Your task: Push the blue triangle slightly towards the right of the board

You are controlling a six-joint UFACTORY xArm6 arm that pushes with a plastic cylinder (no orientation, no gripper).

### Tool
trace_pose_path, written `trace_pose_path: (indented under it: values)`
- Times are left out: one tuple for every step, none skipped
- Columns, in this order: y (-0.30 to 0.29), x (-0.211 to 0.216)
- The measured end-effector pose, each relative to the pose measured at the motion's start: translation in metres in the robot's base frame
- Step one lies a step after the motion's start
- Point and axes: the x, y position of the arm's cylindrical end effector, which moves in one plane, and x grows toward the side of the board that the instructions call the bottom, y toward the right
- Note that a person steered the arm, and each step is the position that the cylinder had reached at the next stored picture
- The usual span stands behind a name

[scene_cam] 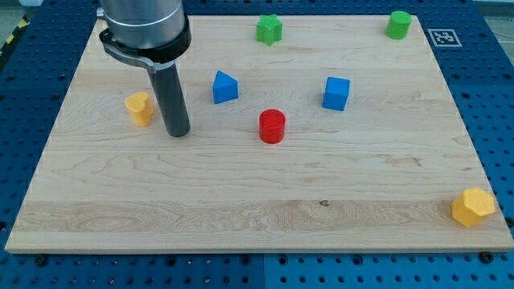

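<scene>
The blue triangle [225, 87] sits on the wooden board [257, 209] left of centre, towards the view's top. My tip [177, 132] rests on the board to the left of and below the blue triangle, a short gap apart from it. A yellow block [140, 108] lies just left of my rod. A red cylinder [272, 126] stands to the right of and below the triangle. A blue cube [336, 93] sits further right.
A green star-shaped block [270, 30] lies near the top edge. A green cylinder [398, 25] stands at the top right. A yellow hexagonal block [473, 207] sits at the bottom right corner. A fiducial marker [444, 37] lies off the board's top right.
</scene>
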Motion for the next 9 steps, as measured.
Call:
trace_pose_path:
  values:
    - [0.005, -0.01]
    - [0.015, -0.027]
    - [0.008, -0.054]
    - [0.007, -0.073]
    - [0.007, -0.073]
    - [0.007, -0.073]
    - [0.007, -0.077]
    - [0.007, -0.08]
    - [0.028, -0.08]
